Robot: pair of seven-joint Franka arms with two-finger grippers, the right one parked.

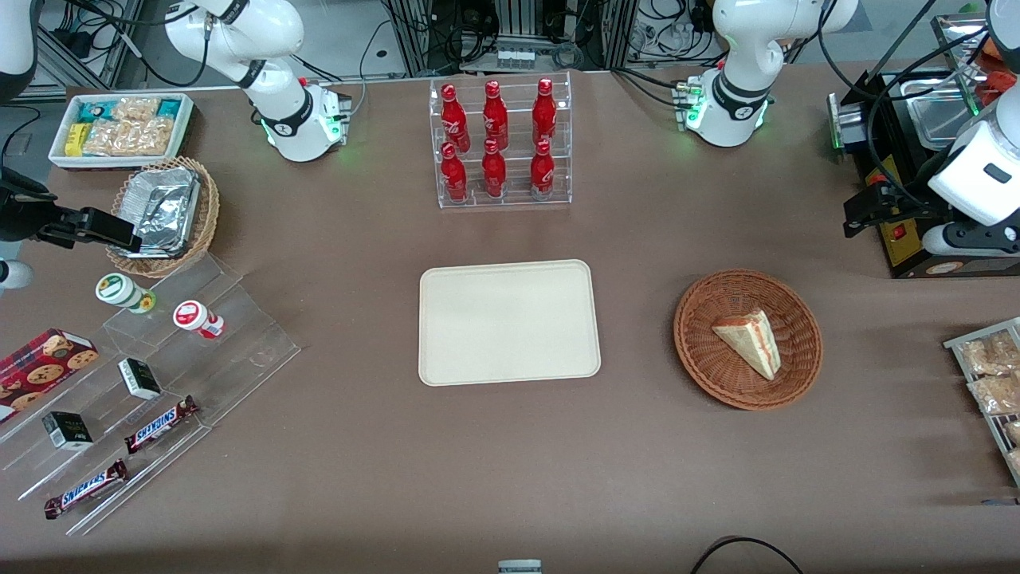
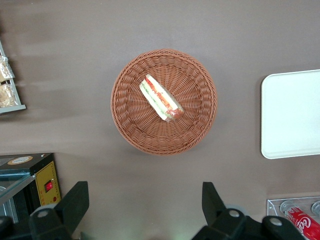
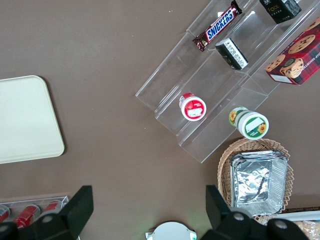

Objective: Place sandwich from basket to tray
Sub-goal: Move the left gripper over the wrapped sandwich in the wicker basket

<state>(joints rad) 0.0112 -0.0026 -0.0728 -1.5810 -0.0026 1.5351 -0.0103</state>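
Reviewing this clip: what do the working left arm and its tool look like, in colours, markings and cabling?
The left arm is glossy white with black joint bands, on a round white base with green lights. Black cables run to it. Its tool, shown in the wrist view, has two black angular fingers on dark mounts with grey round fasteners, spread wide apart above the table, near the basket holding the sandwich.

A brown cloth-covered table [image 1: 358,478] fills the room; cables and what may be metal racking [image 1: 526,32] edge it.

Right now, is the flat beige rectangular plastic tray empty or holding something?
Empty: the tray shows only bare surface. The sandwich lies in the basket; the open gripper hangs above, apart.
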